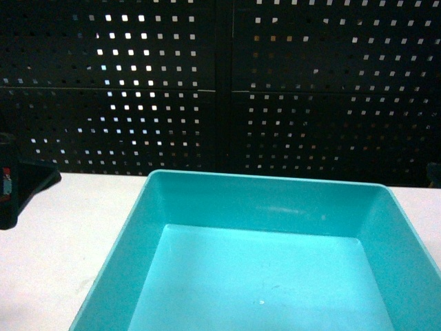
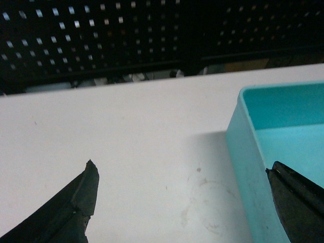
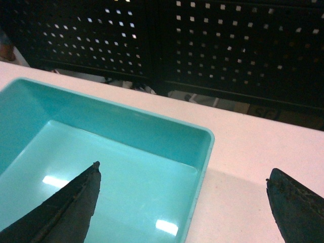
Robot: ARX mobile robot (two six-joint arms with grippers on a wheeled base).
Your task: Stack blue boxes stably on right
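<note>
A light turquoise blue box (image 1: 269, 200), empty and upright, fills the lower middle of the head view on the white table (image 1: 41, 262). In the left wrist view my left gripper (image 2: 182, 166) is open; its jaws straddle the box's left wall (image 2: 243, 147), one fingertip (image 2: 88, 187) over the table and the other over the box's edge. My right gripper (image 3: 183, 170) is open too, straddling the right wall (image 3: 202, 167) of the box (image 3: 101, 152); one fingertip (image 3: 83, 195) hangs over the inside, the other over the table. My left gripper shows in the head view.
A black perforated panel (image 1: 220, 83) stands along the table's far edge. My dark left gripper with a small red mark sits at the left edge of the head view. White table surface (image 2: 126, 126) lies left of the box and also right of it (image 3: 263, 152).
</note>
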